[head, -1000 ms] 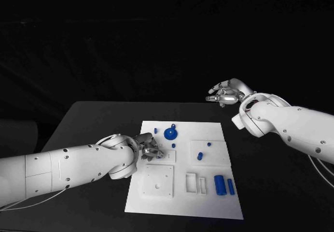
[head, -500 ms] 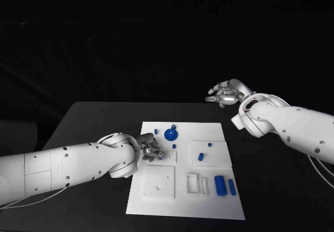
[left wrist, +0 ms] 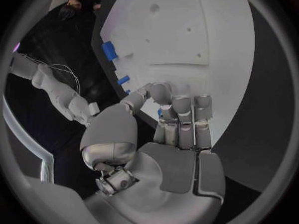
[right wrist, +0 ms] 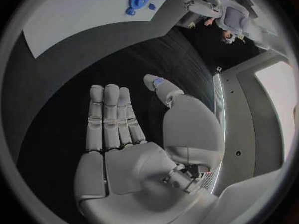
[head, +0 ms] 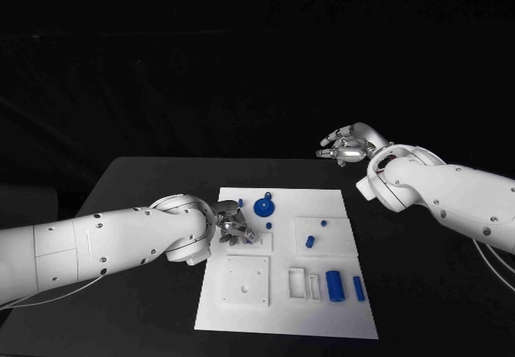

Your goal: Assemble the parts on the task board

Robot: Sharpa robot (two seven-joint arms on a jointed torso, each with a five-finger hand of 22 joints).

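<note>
The white task board (head: 322, 312) lies in the middle of the black table. On it are a round blue part (head: 264, 207), a small blue peg (head: 242, 201), a blue piece (head: 309, 240) on a raised plate, and a blue cylinder (head: 336, 285) beside a blue bar (head: 356, 288). My left hand (head: 234, 226) hovers over the board's left edge, fingers curled in and thumb against them (left wrist: 177, 119). A blue speck shows between the fingers; whether it is a held part is unclear. My right hand (head: 345, 145) is raised beyond the table's far right, fingers apart, holding nothing (right wrist: 124, 129).
A square white plate with holes (head: 245, 281) sits at the board's near left, and two narrow white slots (head: 301, 282) lie beside it. Bare black table surrounds the board on both sides. My left forearm (head: 97, 249) crosses the table's left part.
My left hand has shifted slightly farther along the board's left edge. The right arm and the other blue parts have not moved, but the blue cylinder has shifted slightly left, away from the blue bar.
</note>
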